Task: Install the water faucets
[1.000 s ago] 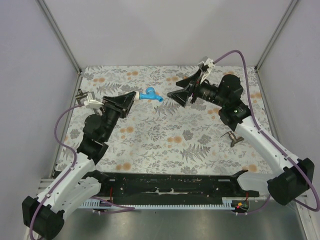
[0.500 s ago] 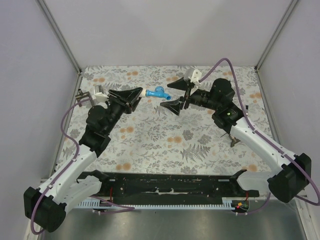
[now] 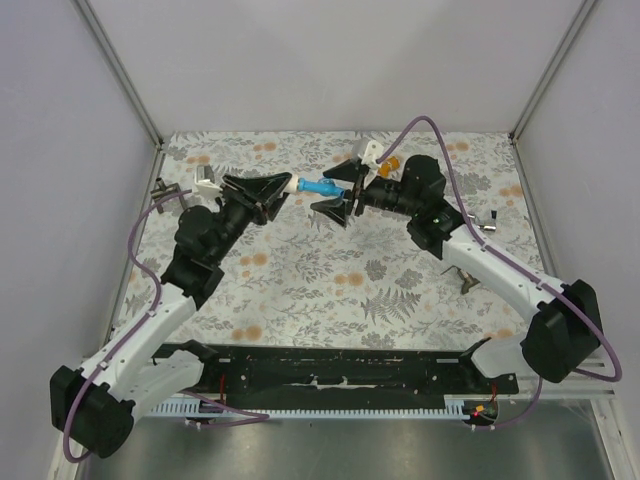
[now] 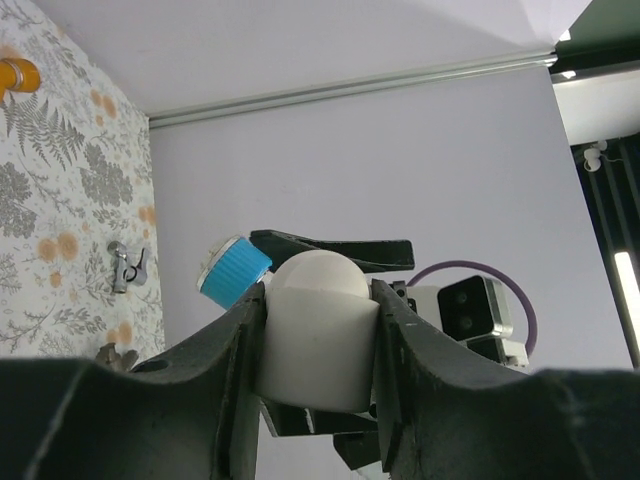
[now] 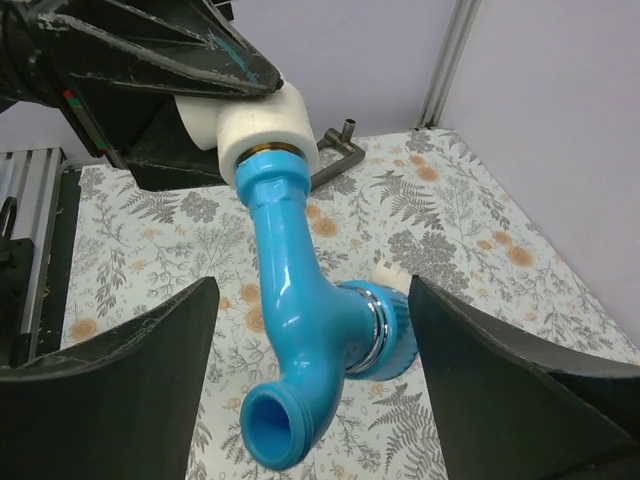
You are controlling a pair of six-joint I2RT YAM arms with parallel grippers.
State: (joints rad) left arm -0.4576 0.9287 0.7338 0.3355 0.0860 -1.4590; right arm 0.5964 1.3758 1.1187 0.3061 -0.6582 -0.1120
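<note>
The blue water faucet (image 3: 322, 187) hangs above the table, its threaded end seated in a white fitting (image 3: 290, 184). My left gripper (image 3: 278, 187) is shut on that fitting (image 4: 315, 330), and the blue knob (image 4: 232, 272) peeks out past it. My right gripper (image 3: 338, 189) stands open, one finger on each side of the faucet (image 5: 300, 320) without touching it. In the right wrist view the spout mouth points at the camera between the right gripper's (image 5: 315, 400) jaws. The orange faucet (image 3: 393, 162) lies on the table behind the right arm.
Dark metal brackets lie at the right (image 3: 467, 275) and at the far left edge (image 3: 160, 188). A small white fitting (image 5: 388, 272) lies on the floral table below the faucet. A black rail (image 3: 350, 375) runs along the near edge. Grey walls close in three sides.
The left arm carried the blue faucet rightward and turned it. The right gripper swung left and now straddles the faucet. The orange faucet has come into view behind the right arm.
</note>
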